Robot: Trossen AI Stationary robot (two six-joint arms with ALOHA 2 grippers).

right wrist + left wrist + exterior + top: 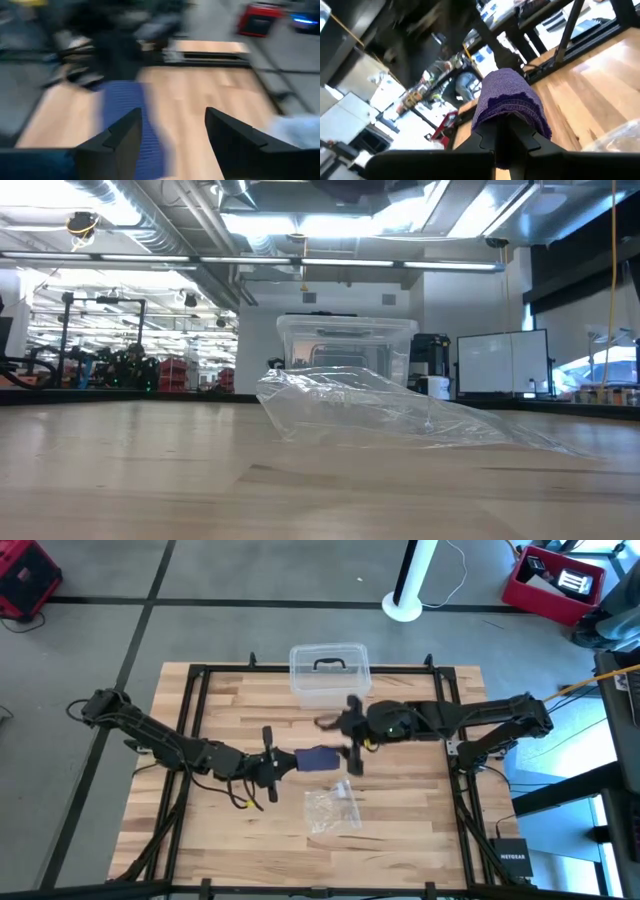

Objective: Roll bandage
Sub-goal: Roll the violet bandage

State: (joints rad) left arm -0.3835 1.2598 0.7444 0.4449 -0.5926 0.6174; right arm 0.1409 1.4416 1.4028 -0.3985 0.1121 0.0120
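From where I'm standing, the closest thing is the plastic bag (333, 810), crinkled on the near part of the table (420, 830), doing nothing. Right behind it is where the risk is. The left gripper (270, 766) is clenched on the bandage (316, 759), which sits as a short purple wad held up off the wood near the middle of the table. In the left wrist view the bandage (510, 102) looks folded or wound over the pinched fingertips, not a tidy roll yet as far as I can tell.

The right gripper (352, 745) is just past the other end of the bandage with its fingers (120, 137) spread apart and nothing between them, so right now only one claw has the fabric.

My worry: the free end has no support. If the left wrist turns or drops, I reckon the loose layers could slacken and unwind, or sag onto the bag and drag it along. If the right one comes back in off-centre, it might catch an edge and pull the wrap askew rather than tighten it.

Farther back sits the clear box (330, 675) at the far edge, well away from all this, so probably no trouble there.
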